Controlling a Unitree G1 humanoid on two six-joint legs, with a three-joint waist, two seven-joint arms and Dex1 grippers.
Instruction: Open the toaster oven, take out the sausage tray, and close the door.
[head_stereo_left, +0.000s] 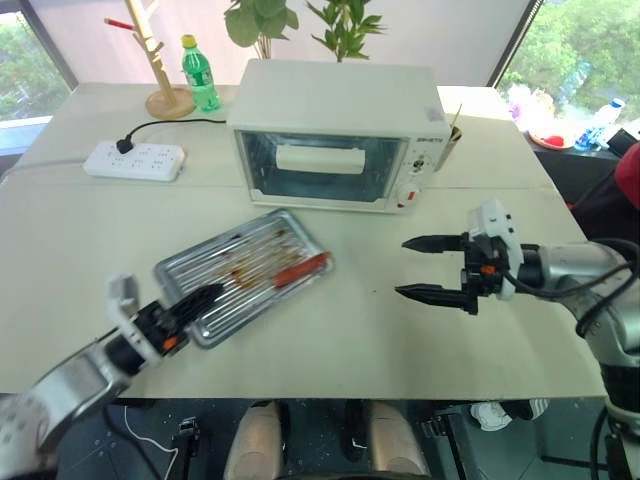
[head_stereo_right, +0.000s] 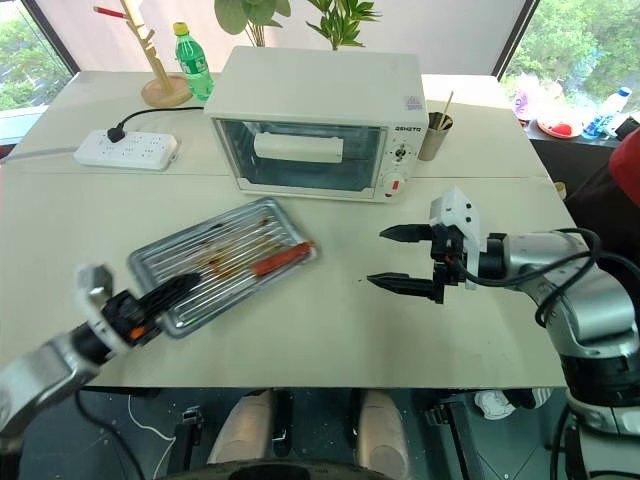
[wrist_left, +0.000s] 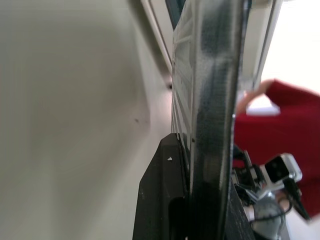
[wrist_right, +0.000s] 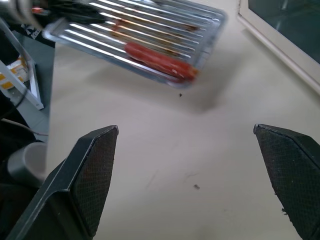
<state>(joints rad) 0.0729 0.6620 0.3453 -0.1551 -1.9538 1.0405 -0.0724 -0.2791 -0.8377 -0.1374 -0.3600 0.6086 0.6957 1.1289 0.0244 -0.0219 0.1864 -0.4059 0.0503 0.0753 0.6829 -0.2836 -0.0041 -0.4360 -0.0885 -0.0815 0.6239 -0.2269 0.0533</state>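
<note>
The tray is out of the oven; it sits over the table in front of the oven and toward the robot's left, tilted, with the sausage lying along its right-hand side; whether its far edge rests on the table cannot be told. The left gripper is pinched on the tray's near rim; the left wrist view shows the rim clamped edge-on between the black fingers. The door appears shut against the oven front, its white handle across the glass; judged from this, opening, removal and closing are done. What seems left: set the tray flat and release it. The right gripper hangs over bare table to the right of the tray, fingers spread wide, holding nothing. Behind stand a power strip, a green bottle and a wooden stand.
</note>
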